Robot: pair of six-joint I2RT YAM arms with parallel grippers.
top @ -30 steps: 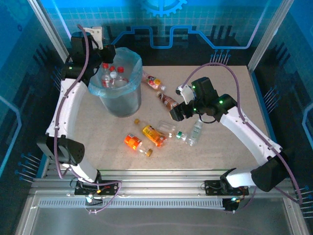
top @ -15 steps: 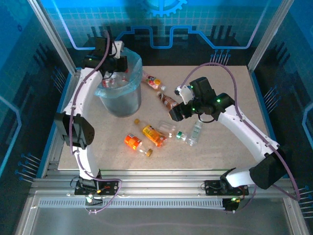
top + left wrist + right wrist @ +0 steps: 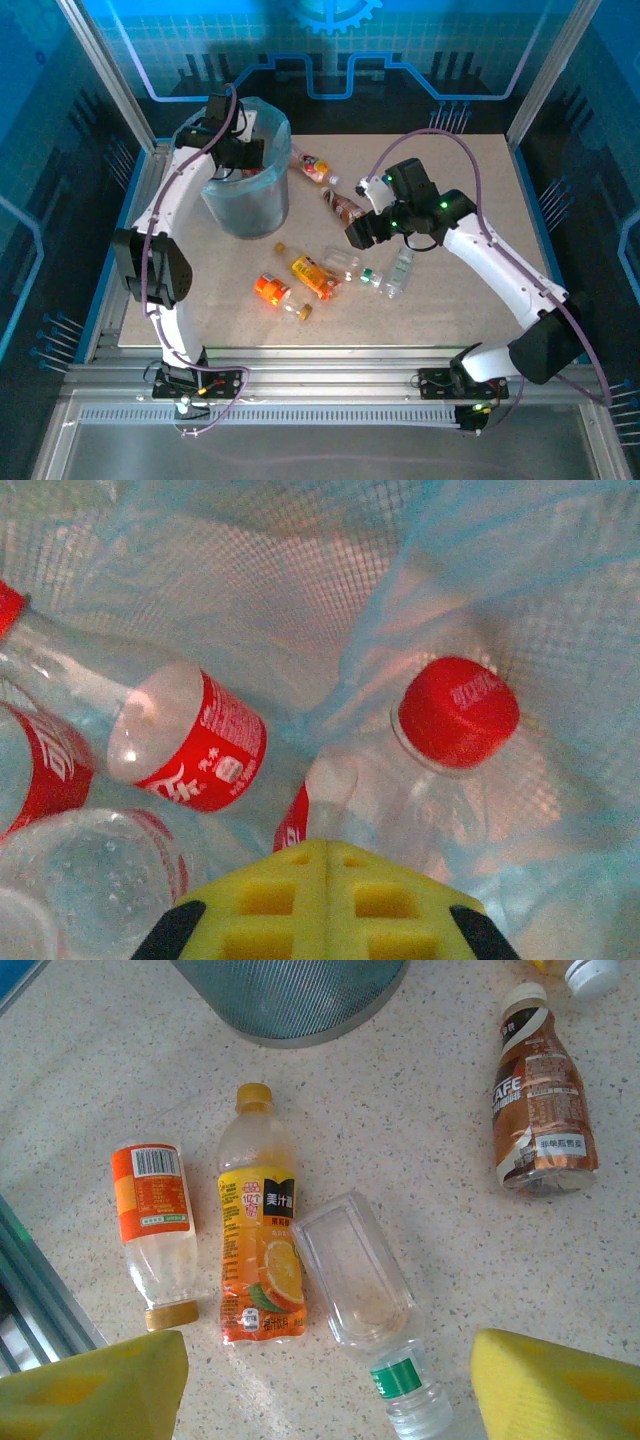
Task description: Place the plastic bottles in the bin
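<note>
My left gripper [image 3: 243,160] reaches down into the bin [image 3: 250,205], a grey bucket lined with a light-blue bag [image 3: 300,570]. Its yellow pads are shut with nothing between them [image 3: 327,845], just above several red-labelled bottles [image 3: 195,745], one with a red cap [image 3: 458,712]. My right gripper [image 3: 360,232] hovers open above the table [image 3: 330,1355]. Below it lie a clear bottle with a green band [image 3: 355,1280], an orange-juice bottle [image 3: 260,1260] and an orange-labelled bottle [image 3: 150,1215].
A brown coffee bottle [image 3: 540,1110] lies right of the bin's base [image 3: 290,990]. A pink-labelled bottle [image 3: 315,170] lies beside the bin, and another clear bottle [image 3: 400,268] lies under the right arm. A metal rail [image 3: 30,1290] borders the table's near edge.
The left arm has swung from behind the bin's left side to over its opening and dipped its shut gripper inside. The right arm has barely moved.
</note>
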